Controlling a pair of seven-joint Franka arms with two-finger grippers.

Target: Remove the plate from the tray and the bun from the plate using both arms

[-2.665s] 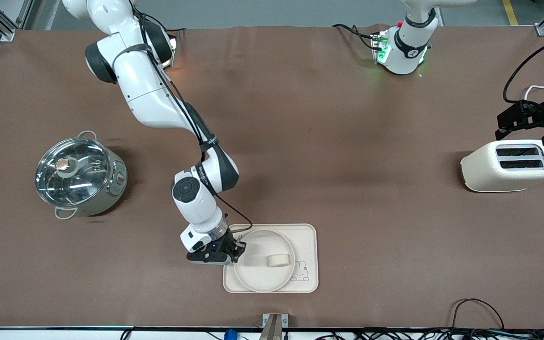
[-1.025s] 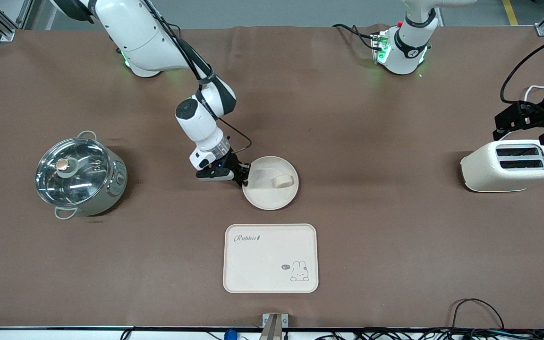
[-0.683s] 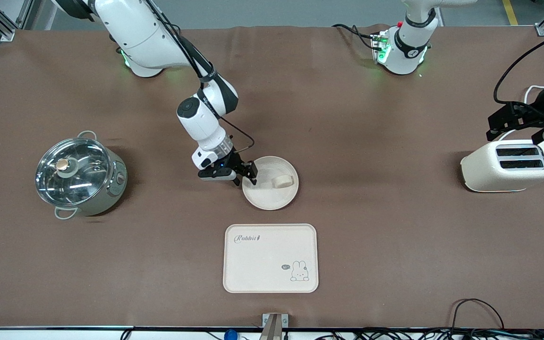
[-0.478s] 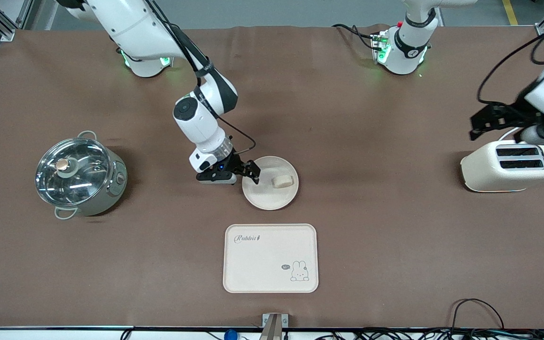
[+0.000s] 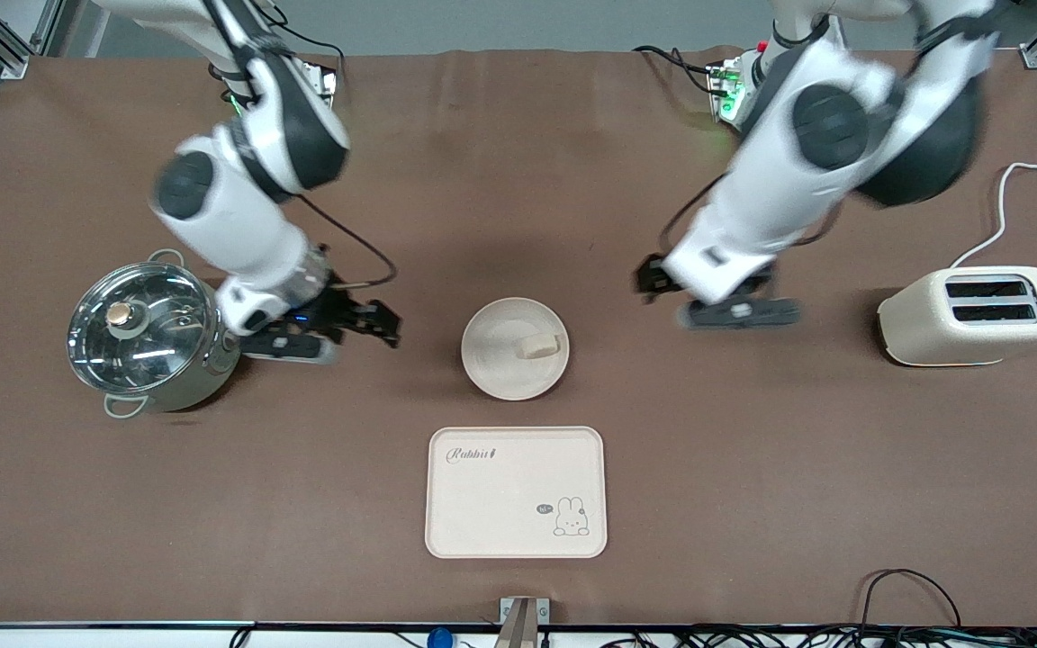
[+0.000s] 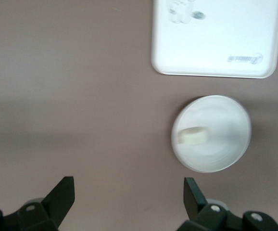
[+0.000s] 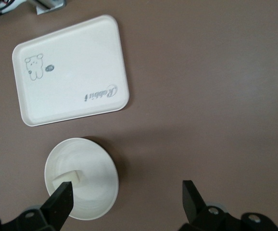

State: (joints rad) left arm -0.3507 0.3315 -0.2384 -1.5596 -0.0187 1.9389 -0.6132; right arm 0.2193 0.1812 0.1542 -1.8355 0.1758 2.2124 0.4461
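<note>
Left claw [image 5: 653, 279] motion-blurred, partly hidden.

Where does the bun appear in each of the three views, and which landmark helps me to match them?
Front view: the bun lies on the plate, toward the left arm's end of it.
Left wrist view: the bun on the plate.
Right wrist view: the bun on the plate.
Shared landmark: the rabbit tray.

even overhead light falls on the brown table [image 5: 518, 225], casting soft shadows beside the plate [image 5: 515, 349] and toaster [image 5: 974, 315]. both arms smear with motion blur, and glare flashes off the pot's glass lid [image 5: 136, 326]. the left wrist view is hazy.
</note>
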